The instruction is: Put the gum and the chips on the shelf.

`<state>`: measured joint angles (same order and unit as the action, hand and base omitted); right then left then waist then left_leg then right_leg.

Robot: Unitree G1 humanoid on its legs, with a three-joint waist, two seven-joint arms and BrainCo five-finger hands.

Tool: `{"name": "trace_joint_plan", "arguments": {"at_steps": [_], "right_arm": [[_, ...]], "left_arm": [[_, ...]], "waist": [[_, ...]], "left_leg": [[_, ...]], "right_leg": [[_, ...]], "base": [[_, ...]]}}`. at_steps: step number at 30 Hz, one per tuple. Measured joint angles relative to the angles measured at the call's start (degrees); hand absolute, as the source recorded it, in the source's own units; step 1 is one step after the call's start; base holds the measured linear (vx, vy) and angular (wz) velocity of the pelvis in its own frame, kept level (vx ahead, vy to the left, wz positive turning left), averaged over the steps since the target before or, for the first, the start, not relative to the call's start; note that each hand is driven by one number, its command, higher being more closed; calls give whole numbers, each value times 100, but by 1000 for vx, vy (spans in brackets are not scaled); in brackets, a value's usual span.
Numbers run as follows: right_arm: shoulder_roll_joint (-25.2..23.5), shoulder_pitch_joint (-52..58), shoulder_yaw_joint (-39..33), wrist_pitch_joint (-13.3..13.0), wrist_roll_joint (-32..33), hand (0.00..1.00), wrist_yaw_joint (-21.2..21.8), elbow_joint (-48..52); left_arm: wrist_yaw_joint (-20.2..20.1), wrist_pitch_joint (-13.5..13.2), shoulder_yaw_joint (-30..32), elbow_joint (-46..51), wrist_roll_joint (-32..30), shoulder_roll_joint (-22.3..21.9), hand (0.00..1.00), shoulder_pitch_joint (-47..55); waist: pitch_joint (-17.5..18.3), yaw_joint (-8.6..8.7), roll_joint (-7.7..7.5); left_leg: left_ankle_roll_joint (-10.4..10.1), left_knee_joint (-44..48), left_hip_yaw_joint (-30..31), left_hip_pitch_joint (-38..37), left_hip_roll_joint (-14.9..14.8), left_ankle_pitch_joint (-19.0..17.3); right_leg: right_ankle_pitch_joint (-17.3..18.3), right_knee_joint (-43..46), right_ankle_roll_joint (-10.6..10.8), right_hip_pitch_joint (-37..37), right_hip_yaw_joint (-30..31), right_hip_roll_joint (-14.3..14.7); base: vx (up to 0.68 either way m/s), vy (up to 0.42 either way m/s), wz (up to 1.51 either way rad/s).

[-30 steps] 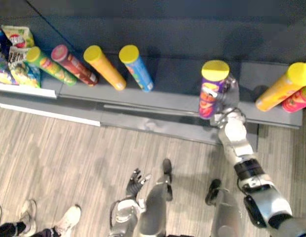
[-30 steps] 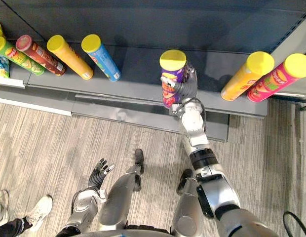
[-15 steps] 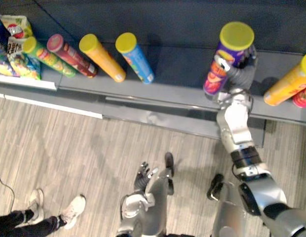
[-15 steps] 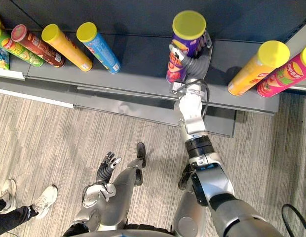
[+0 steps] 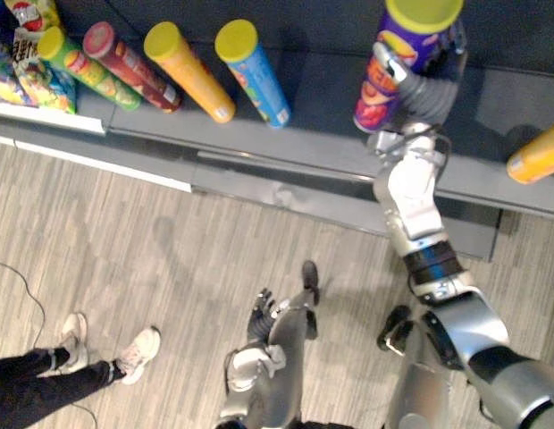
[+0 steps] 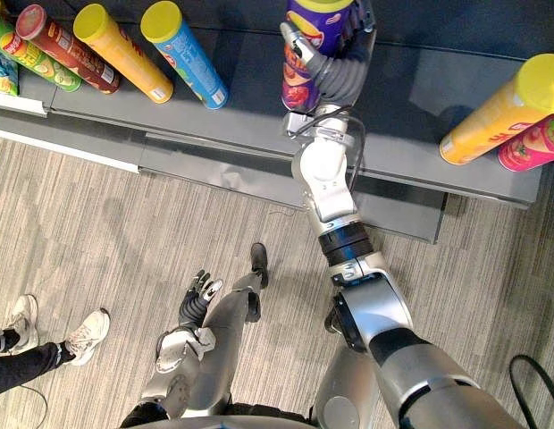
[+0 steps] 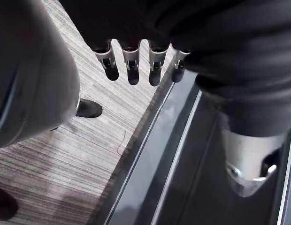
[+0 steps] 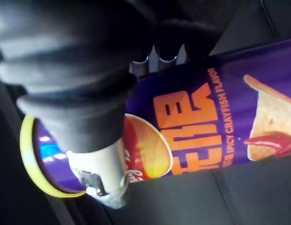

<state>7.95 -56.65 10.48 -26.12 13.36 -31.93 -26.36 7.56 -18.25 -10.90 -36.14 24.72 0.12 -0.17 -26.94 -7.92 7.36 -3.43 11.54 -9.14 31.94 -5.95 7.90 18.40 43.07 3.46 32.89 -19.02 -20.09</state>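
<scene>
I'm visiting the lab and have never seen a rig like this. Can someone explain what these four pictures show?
This is a humanoid robot with two arms and fingered hands. The two wide pictures come from its head camera, looking down; the close ones from cameras on its wrists. Its right hand grips a purple chips can at a dark shelf. Along the shelf stand a green can, red can, orange can and blue can on the left, a second orange can and pink can on the right. The left hand hangs open above the floor.
</scene>
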Motion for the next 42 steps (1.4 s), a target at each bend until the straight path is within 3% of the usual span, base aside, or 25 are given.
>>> {"name": "trace_joint_plan", "arguments": {"at_steps": [18,25,31,42], "right_arm": [[310,-540,409,-8,-399,100,-290,-795],[750,-694,399,-68,-666,100,-575,-845],[904,-711,354,-79,-676,100,-674,-925],[1025,-848,354,-215,-677,100,-647,-1109]], "left_arm": [[99,-59,-72,226,1,1,0,-32],[97,-154,-165,316,209,-15,0,-83],[77,-193,-173,385,210,-57,0,-84],[106,-244,-278,443,214,-62,0,-137]], "waist": [[-9,-49,18],[-67,-201,147],[-76,-314,167],[-117,-340,257]], "left_leg": [[61,535,44,761,-40,-105],[69,650,68,1025,-83,-112],[84,654,50,1120,-84,-92],[107,767,65,1322,-90,-124]], "right_leg": [[11,250,1,587,26,-41],[16,328,-10,814,27,-13],[20,334,-17,929,49,-13],[29,409,-32,1097,59,-25]], "base": [[14,-81,2],[8,-94,1],[33,-94,0],[14,-86,1]]}}
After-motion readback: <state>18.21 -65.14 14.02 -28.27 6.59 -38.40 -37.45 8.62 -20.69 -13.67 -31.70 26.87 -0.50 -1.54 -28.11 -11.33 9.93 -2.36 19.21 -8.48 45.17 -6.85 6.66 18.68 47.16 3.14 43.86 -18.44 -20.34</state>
